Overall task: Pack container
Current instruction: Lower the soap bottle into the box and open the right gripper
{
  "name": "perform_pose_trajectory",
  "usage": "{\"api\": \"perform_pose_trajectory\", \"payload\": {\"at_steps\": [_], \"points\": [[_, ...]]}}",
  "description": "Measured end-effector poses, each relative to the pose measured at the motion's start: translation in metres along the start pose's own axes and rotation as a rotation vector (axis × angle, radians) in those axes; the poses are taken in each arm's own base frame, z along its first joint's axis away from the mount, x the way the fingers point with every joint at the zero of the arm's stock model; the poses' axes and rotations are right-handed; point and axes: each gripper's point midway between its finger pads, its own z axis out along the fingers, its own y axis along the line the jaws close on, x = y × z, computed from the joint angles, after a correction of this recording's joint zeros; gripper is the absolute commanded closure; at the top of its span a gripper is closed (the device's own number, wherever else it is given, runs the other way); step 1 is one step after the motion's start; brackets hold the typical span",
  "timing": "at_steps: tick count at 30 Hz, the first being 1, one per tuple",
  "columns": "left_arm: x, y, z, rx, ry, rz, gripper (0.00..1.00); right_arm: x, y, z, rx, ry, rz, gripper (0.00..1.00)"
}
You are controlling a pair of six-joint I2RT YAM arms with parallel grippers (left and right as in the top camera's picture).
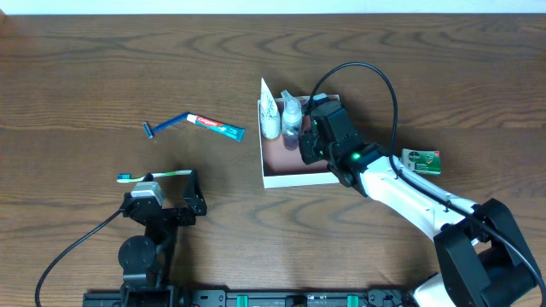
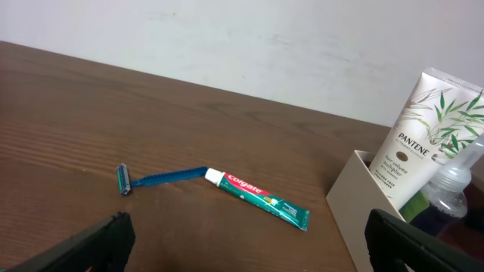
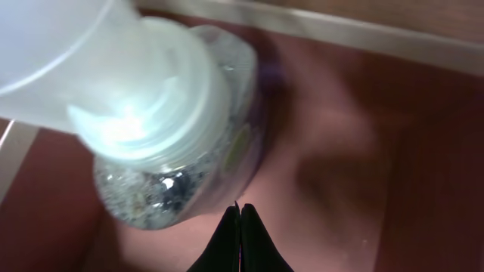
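Observation:
The container point(image 1: 294, 180), a square shallow box with white walls and a pink-brown inside, sits right of centre. It also shows in the left wrist view point(image 2: 355, 204) and in the right wrist view point(image 3: 378, 151). A white Pantene tube point(image 1: 270, 109) point(image 2: 423, 136) and a clear bottle point(image 1: 292, 115) point(image 3: 166, 128) stand inside at its far left. My right gripper point(image 1: 309, 141) point(image 3: 240, 211) is shut and empty inside the box, right beside the bottle. My left gripper point(image 1: 194, 194) point(image 2: 246, 227) is open and empty, well above the table at the front left.
A blue razor point(image 1: 166, 125) point(image 2: 155, 179) and a toothpaste tube point(image 1: 216, 127) point(image 2: 261, 198) lie end to end left of the box. A green-handled toothbrush point(image 1: 153, 176) lies by my left arm. A small green soap carton point(image 1: 421, 161) lies right of the box.

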Motion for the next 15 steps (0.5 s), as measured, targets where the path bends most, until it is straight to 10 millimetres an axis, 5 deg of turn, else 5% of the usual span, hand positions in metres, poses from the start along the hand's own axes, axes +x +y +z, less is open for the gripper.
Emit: {"api": "perform_pose_trajectory", "payload": {"at_steps": [15], "points": [[0.000,0.000,0.000,0.000,0.000,0.000,0.02,-0.018,-0.003,0.010,0.015,-0.086,-0.001,0.99]]}}
